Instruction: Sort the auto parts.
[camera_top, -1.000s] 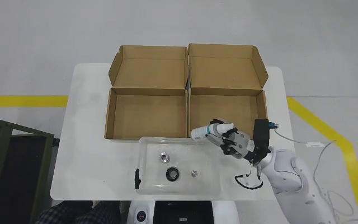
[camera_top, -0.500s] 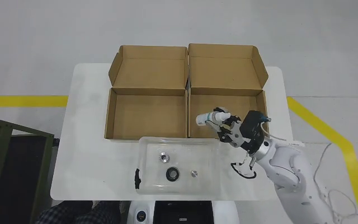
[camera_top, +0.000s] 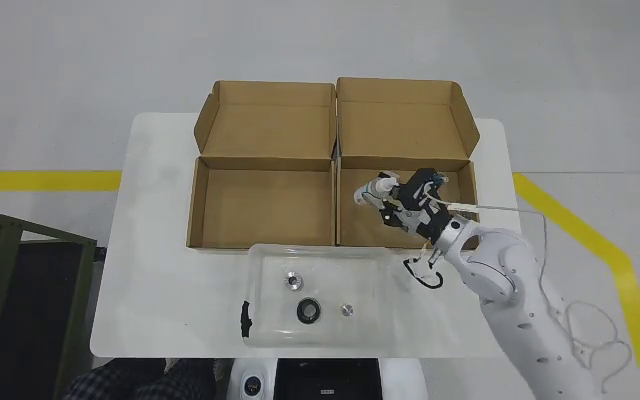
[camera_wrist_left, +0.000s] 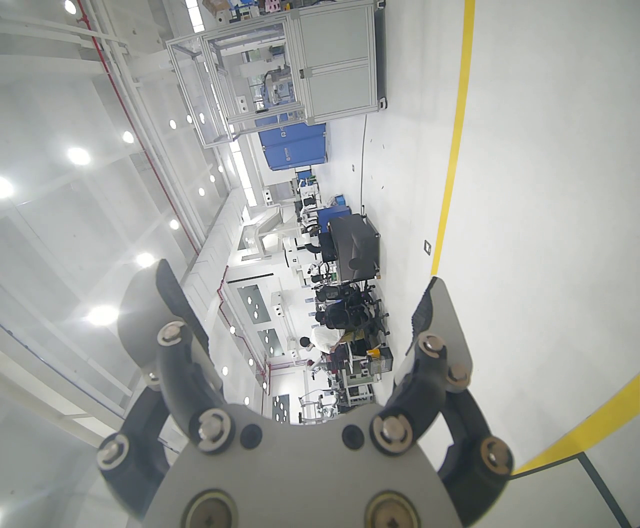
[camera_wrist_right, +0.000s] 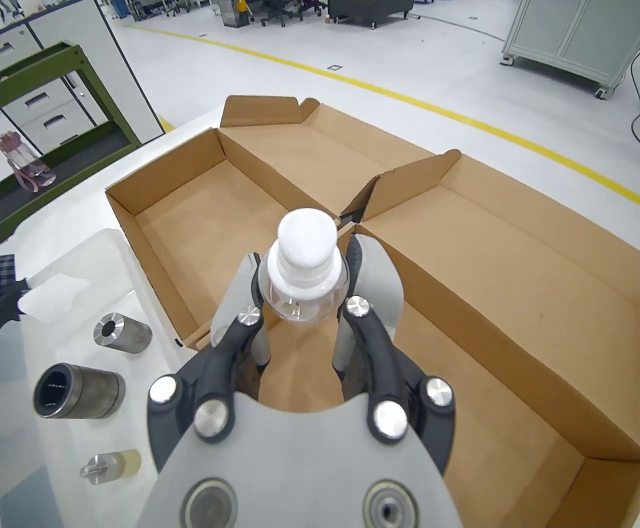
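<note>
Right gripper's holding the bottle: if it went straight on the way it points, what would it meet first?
Likely the wall between the right box and the left box: the right gripper aims the bottle at it. Height is unclear, so it may pass over.

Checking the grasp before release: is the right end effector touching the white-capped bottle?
Touching. The right wrist view shows the right end effector clamped on the bottle.
</note>
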